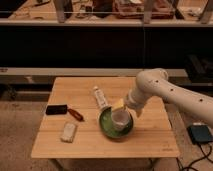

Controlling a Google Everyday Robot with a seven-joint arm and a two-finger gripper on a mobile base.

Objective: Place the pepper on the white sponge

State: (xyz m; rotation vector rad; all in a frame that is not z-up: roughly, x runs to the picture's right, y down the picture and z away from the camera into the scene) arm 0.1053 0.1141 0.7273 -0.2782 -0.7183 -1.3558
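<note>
Reaching in from the right, the robot arm [165, 87] hangs its gripper [132, 110] beside the white cup [120, 119] that sits in a green bowl [106, 128], claw spread wide and gripping nothing. Well to the left, the pepper [75, 114] lies on the wooden table [145, 140], between a black block [56, 109] and the white sponge [68, 132], not on the sponge.

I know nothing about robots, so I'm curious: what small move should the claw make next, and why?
Probably carry the claw over to the pepper and lower it there. The claw hangs, seemingly empty, by the green bowl, well apart from the pepper, which lies beside the black block, not yet on the white sponge nearby.
</note>
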